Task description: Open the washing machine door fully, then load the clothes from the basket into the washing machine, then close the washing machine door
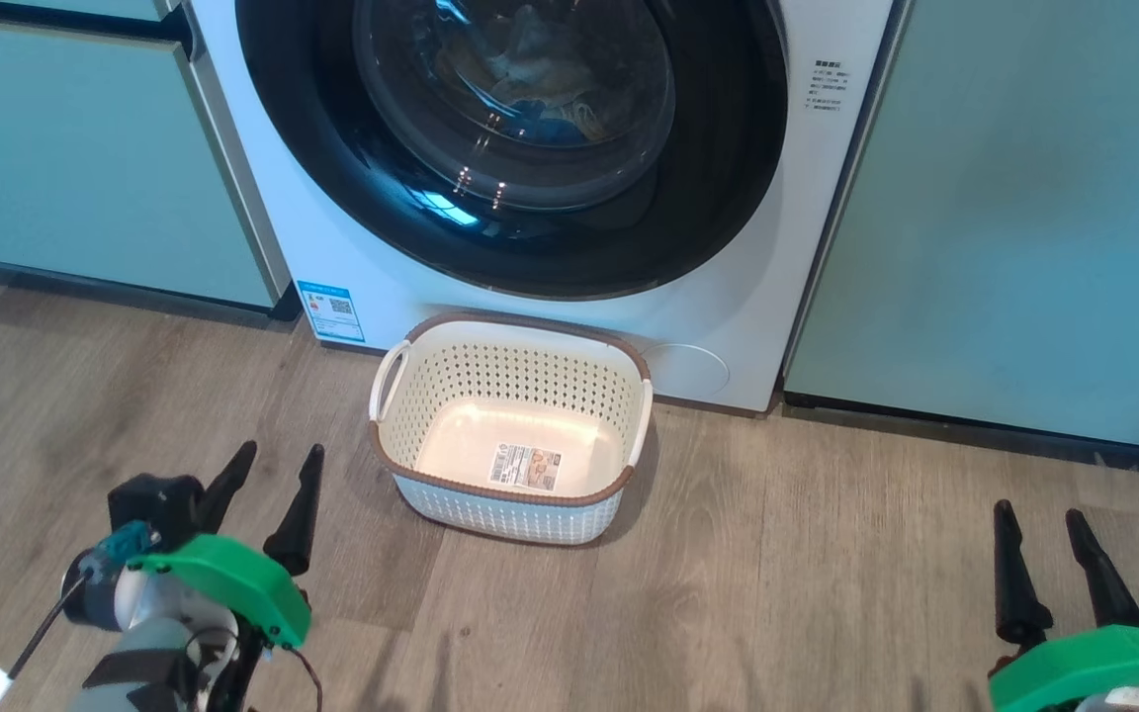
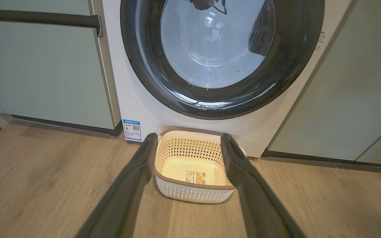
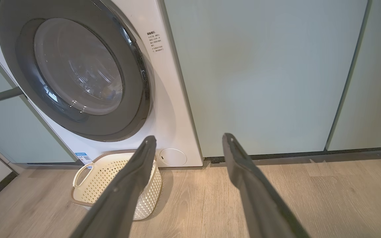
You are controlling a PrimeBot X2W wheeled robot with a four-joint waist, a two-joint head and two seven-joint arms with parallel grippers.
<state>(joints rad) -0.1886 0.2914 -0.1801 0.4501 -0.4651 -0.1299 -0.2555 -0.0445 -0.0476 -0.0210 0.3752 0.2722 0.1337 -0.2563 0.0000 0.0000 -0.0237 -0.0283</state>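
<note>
Down at my head view's lower left, the left tool (image 1: pixel 281 453) stands spread wide, gripping nothing; my right tool (image 1: pixel 1039 514) matches it, touching nothing. Between them the basket (image 1: pixel 520 519) sits on the floor (image 1: pixel 807 574) just before the washing machine (image 1: pixel 728 326), whose door (image 1: pixel 728 198) is shut, clothes (image 1: pixel 535 74) behind its glass.

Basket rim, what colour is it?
Brown; the basket rim shows best in the head view.

Washing machine (image 1: pixel 787 247): white body; blue sticker (image 1: pixel 330 311).
Washing machine door (image 1: pixel 708 198): glossy black ring, clear glass centre.
Basket (image 1: pixel 530 519): cream, dot-perforated sides, brown rim, white handles, printed label.
Cabinets (image 1: pixel 1024 198): pale green.
Floor (image 1: pixel 777 554): grey-brown wood-grain planks.
Left end effector (image 1: pixel 279 453), right end effector (image 1: pixel 1039 512): black fingers, bright green brackets.
</note>
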